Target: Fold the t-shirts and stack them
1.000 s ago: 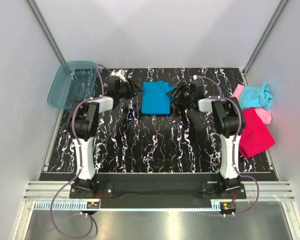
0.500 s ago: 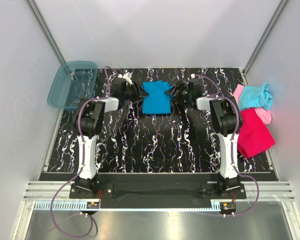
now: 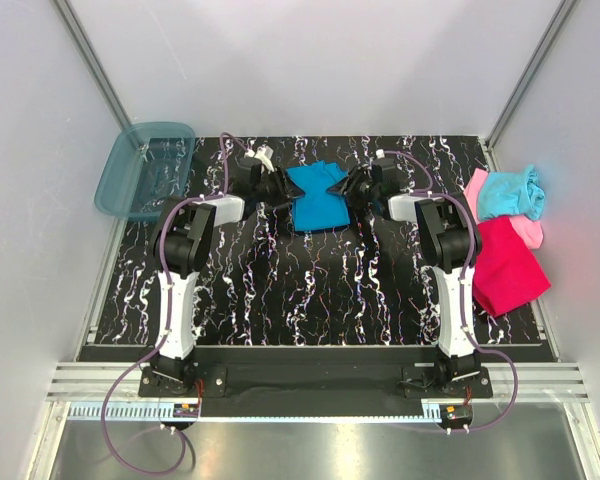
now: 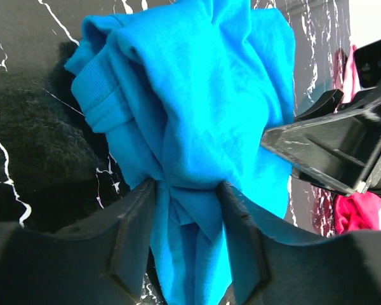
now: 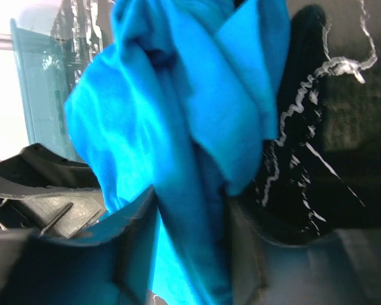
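The blue t-shirt (image 3: 318,205) lies bunched on the black marbled table (image 3: 310,290), at the back middle. My left gripper (image 3: 285,190) has its jaws closing on the shirt's left edge, with a fold of cloth between the fingers (image 4: 187,190). From the other side my right gripper (image 3: 348,190) is closing on the right edge, and blue cloth (image 5: 165,108) fills the gap between its jaws (image 5: 190,197). At the right edge of the table lie the magenta-red t-shirt (image 3: 510,265), the light pink one (image 3: 477,183) and the aqua one (image 3: 512,192) in a loose pile.
A translucent teal plastic bin (image 3: 145,170) stands at the back left, partly off the table. Metal frame posts and pale walls close in the back and sides. The right gripper (image 4: 330,149) shows in the left wrist view, close to the cloth.
Both grippers have moved inward onto the blue t-shirt's two side edges. The right jaws have narrowed onto the cloth, and the shirt has bunched up a little.
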`<control>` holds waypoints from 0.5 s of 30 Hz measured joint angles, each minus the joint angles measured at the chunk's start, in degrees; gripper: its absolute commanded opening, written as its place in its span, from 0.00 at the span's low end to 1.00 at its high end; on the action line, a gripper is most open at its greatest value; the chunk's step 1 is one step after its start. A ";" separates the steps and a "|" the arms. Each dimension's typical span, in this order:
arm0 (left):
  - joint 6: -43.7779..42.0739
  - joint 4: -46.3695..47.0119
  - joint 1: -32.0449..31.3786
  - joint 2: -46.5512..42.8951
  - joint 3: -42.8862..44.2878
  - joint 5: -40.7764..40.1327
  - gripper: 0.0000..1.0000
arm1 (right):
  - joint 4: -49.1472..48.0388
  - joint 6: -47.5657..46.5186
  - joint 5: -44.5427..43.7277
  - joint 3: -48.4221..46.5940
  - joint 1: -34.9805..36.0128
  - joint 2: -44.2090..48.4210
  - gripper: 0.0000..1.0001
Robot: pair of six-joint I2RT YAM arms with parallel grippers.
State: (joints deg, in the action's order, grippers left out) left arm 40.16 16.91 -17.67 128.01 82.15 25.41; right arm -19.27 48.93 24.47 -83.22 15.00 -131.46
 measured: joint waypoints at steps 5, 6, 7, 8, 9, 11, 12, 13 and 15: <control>-0.81 -0.22 0.00 0.00 -0.17 -0.07 0.34 | 0.17 0.26 -0.24 1.42 0.26 -0.20 0.37; -0.90 -0.31 0.00 0.00 -0.24 -0.11 0.37 | -0.09 0.26 -0.24 1.57 0.28 -0.20 0.41; -1.03 -0.46 0.00 0.00 -0.28 -0.11 0.41 | -0.42 0.28 -0.24 1.77 0.28 -0.20 0.45; -1.25 -0.35 0.00 -0.02 -0.57 -0.17 0.46 | -1.16 0.33 0.07 2.01 0.28 -0.20 0.48; -1.51 -0.42 0.00 -0.13 -0.90 -0.26 0.53 | -1.51 0.26 0.11 2.08 0.31 -0.17 0.57; -2.05 -1.03 0.00 -0.35 -1.66 -0.59 0.58 | -2.95 0.31 0.48 2.64 0.39 0.26 0.62; -2.23 -1.18 0.00 -0.52 -1.97 -0.70 0.62 | -3.15 -0.04 0.26 2.95 0.55 0.63 0.65; -2.49 -1.46 0.00 -0.81 -2.01 -0.81 0.64 | -3.28 -0.22 0.13 3.23 0.66 0.87 0.66; -3.48 -3.17 -0.11 -1.79 -2.05 -1.68 0.67 | -3.34 -0.74 0.00 3.78 0.79 1.57 0.67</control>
State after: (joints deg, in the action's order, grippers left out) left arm 36.69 13.74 -17.78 126.21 80.09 23.73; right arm -22.61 48.18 24.47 -79.44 15.79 -129.88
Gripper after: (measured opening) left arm 0.643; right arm 0.658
